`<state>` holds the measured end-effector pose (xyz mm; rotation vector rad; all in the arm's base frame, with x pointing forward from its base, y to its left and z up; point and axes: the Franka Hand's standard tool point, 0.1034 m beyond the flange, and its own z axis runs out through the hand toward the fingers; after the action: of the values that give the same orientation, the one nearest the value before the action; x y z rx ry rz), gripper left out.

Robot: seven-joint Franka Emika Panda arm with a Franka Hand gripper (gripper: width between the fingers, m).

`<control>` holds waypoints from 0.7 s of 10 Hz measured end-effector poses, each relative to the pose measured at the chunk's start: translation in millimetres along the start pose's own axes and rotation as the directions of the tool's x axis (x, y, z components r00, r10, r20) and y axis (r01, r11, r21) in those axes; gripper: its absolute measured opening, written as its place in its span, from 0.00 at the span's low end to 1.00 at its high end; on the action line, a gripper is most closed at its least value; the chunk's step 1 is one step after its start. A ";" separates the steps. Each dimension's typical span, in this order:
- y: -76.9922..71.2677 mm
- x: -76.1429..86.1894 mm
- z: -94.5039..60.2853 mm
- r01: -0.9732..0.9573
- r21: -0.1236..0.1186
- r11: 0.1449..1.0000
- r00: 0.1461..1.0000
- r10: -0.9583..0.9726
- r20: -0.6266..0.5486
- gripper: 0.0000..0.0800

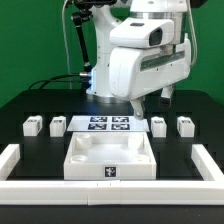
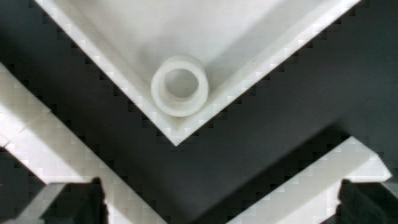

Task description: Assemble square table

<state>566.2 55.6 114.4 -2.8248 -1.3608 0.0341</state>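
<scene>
The square table's top (image 1: 110, 158), a white tray with a raised rim, lies at the front middle of the black table. Two small white tagged legs (image 1: 32, 126) (image 1: 57, 126) stand at the exterior view's left of it. Two more legs (image 1: 158, 125) (image 1: 185, 126) stand at the exterior view's right. The arm (image 1: 140, 60) hangs over the back of the top and its fingers show there. In the wrist view, one corner of the top with its round hole (image 2: 178, 85) lies below my gripper (image 2: 214, 206). The gripper is open with nothing between its dark fingertips (image 2: 63, 205).
The marker board (image 1: 108, 124) lies flat behind the top, between the pairs of legs. A long white rail (image 1: 110, 190) runs along the front and up both sides (image 1: 10, 160) (image 1: 210, 160). A green wall stands behind.
</scene>
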 end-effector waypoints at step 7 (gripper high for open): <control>-0.1 -0.1 0.3 0.004 0.000 1.000 1.000 -0.004 0.000 0.81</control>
<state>566.1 55.5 114.1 -2.8219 -1.3663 0.0347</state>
